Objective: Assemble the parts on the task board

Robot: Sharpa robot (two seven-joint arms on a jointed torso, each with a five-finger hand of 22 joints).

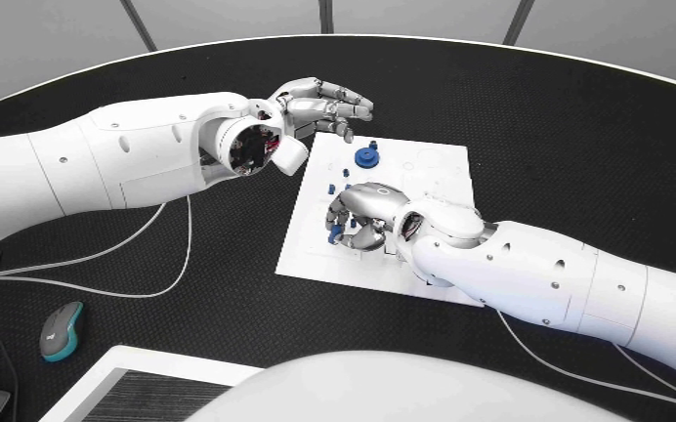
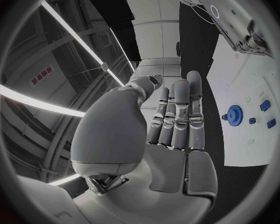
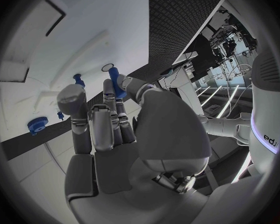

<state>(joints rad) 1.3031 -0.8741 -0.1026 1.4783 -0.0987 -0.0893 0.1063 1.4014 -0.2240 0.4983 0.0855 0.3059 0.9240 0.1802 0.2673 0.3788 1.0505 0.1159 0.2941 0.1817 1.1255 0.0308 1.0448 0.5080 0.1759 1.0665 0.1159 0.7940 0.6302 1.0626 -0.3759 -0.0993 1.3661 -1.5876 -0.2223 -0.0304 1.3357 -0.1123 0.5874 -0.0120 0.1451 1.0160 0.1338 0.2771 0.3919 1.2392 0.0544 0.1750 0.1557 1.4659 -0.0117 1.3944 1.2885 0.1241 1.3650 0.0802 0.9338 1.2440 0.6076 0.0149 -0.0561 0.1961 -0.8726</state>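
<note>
The right robot hand (image 1: 362, 215) pinches a blue part (image 3: 117, 82) over the task board (image 1: 437, 163) (near its left edge). The left robot hand (image 1: 313, 106) hovers empty, fingers spread, beyond the board's far left corner, near a blue gear (image 1: 366, 156).

So there's one white board (image 1: 423, 183), one blue gear (image 1: 366, 156), roughly four small blue pegs (image 1: 372, 144) around it, two robot hands (image 1: 321, 103), and one computer mouse (image 1: 61, 330) on the counter (image 1: 564, 129).
</note>
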